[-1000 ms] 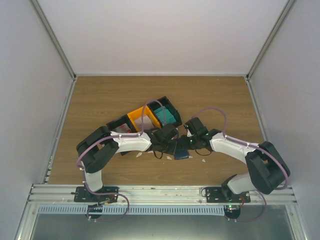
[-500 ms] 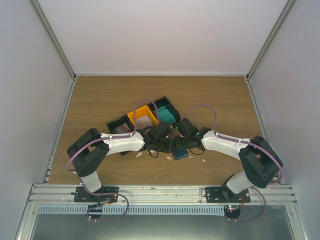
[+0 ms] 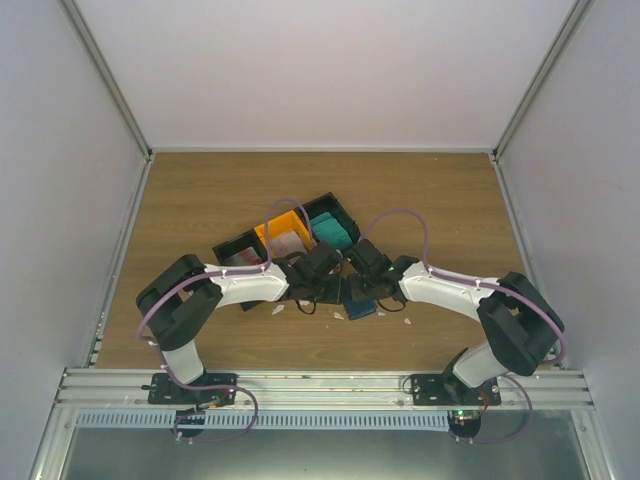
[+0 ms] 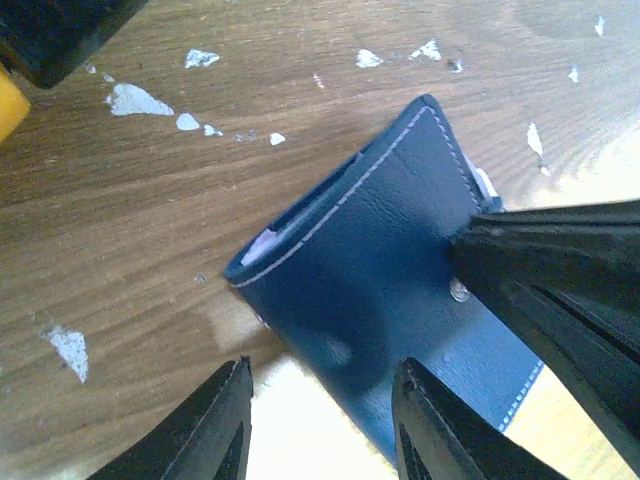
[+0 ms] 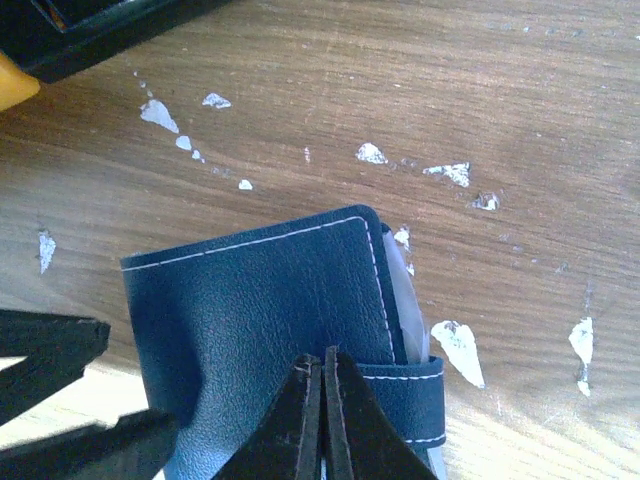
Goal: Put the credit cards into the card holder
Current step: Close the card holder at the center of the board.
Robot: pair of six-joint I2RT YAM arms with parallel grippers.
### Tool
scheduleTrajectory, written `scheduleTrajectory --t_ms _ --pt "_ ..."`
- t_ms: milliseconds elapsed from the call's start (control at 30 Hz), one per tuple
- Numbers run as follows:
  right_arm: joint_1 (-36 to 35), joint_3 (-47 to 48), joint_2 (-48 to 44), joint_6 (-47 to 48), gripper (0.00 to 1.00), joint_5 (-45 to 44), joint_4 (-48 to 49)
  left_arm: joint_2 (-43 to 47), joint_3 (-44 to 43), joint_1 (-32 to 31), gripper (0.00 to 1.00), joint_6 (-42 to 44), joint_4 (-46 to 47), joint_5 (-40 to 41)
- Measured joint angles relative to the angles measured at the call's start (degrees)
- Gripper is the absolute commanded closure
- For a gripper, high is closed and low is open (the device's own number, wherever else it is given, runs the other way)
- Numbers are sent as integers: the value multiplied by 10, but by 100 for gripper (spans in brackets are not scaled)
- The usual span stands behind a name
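Note:
The card holder (image 3: pixel 361 308) is a navy wallet lying folded on the wood between my two grippers. It shows large in the left wrist view (image 4: pixel 380 270) and the right wrist view (image 5: pixel 260 310). A white card edge (image 5: pixel 405 300) sticks out of its side beside the snap tab (image 5: pixel 412 405). My left gripper (image 4: pixel 325 380) is open and empty, with its jaws apart just over the wallet's near edge. My right gripper (image 5: pixel 322 355) is shut, and its joined tips rest on the wallet's cover next to the tab. Teal credit cards (image 3: pixel 331 229) lie in a bin.
A row of bins stands behind the wallet: a black bin (image 3: pixel 238 256) with red-and-white cards, an orange bin (image 3: pixel 284 236) with pale cards, and a black bin (image 3: pixel 345 214) with teal cards. Several tiny white scraps (image 5: pixel 460 350) dot the wood. The grippers nearly touch each other.
The left gripper has shifted slightly left and opened a little more. The right arm has kept its shut tips on the cover. The wallet stayed in about the same place.

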State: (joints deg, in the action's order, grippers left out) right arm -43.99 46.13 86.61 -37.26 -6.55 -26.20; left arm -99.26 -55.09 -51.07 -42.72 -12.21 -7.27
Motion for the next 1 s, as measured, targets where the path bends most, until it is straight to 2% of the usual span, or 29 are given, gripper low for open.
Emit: scheduleTrajectory --t_ms 267,1000 --pt "-1 -1 -5 6 99 2 -12 -32 0 7 66 -14 29 -16" --pt "-3 -28 -13 8 99 10 29 -35 0 11 71 -19 36 -24"
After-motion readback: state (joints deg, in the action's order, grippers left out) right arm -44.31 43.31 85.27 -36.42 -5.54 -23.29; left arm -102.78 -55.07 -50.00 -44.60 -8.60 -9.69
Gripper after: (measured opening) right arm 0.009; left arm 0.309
